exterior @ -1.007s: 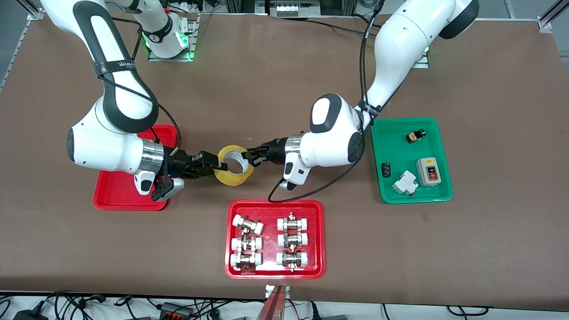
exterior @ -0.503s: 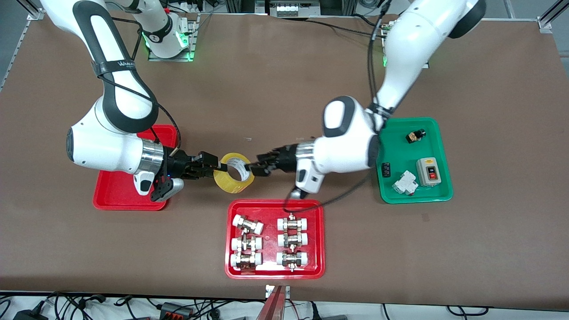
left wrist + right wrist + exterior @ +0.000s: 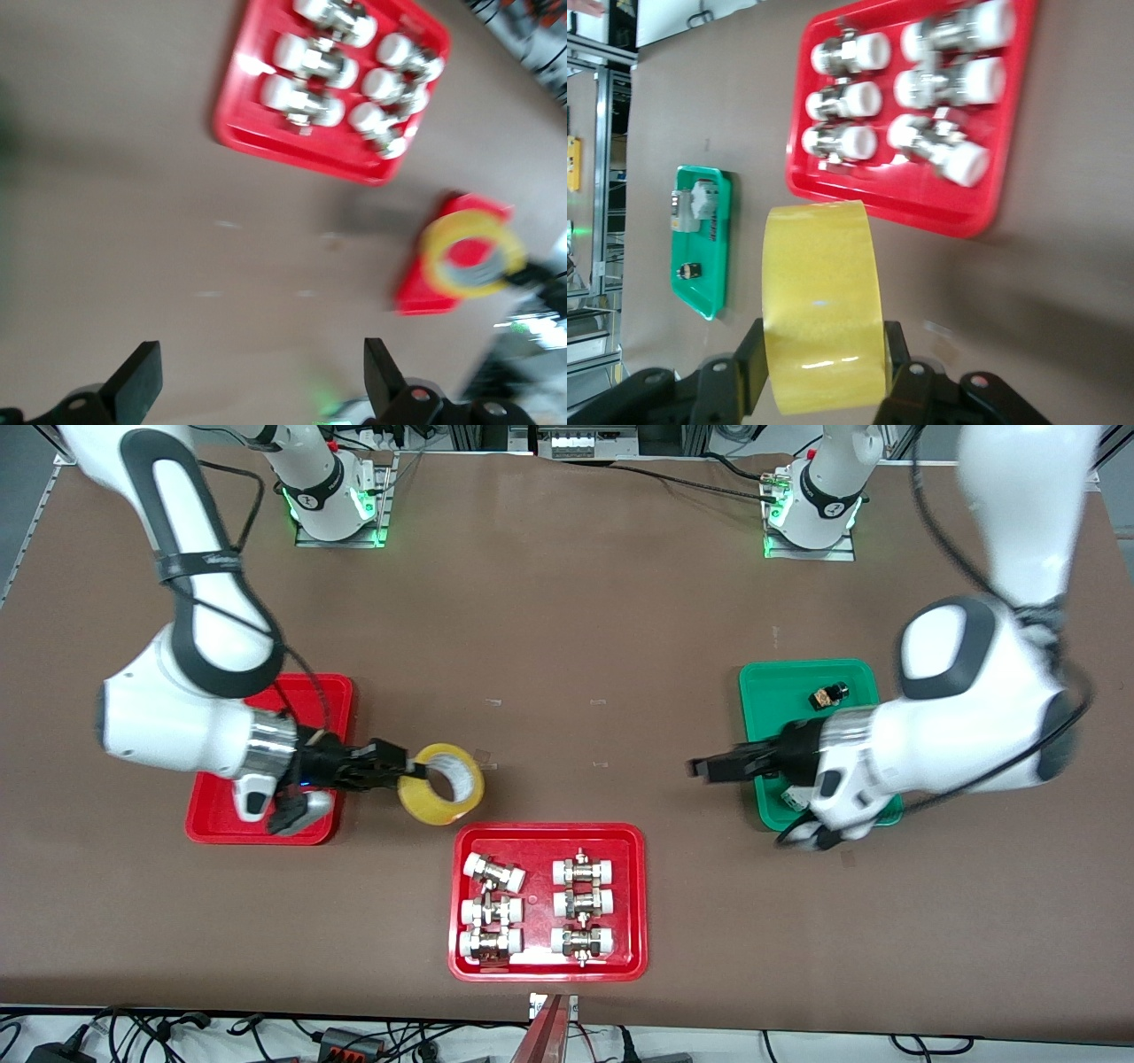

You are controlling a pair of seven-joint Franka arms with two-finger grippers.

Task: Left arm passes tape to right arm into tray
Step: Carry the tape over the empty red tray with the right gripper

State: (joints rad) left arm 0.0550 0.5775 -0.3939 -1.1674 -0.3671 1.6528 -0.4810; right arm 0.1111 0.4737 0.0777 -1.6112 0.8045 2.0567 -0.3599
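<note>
The right gripper (image 3: pixel 403 772) has the tape (image 3: pixel 441 784) pinched by its band, jaws closed on the roll's wall, and it hangs in the air over bare table between the plain red tray (image 3: pixel 341 691) and the tray of pipe fittings (image 3: pixel 547 834). In the right wrist view the yellow band (image 3: pixel 822 305) stands between the two fingers (image 3: pixel 749 367), its hole axis running crosswise to them. The left gripper (image 3: pixel 709 766) sits with its jaws spread wide and nothing in them, over the edge of the green tray (image 3: pixel 802 675) at its own end of the table, well apart from the roll. So here is what counts: the plain red tray lies under the right arm's own wrist, back along the arm from the tape, so I'd judge the coming move as a draw-back over that rim, then a release. Only the right arm is in reach of it
</note>
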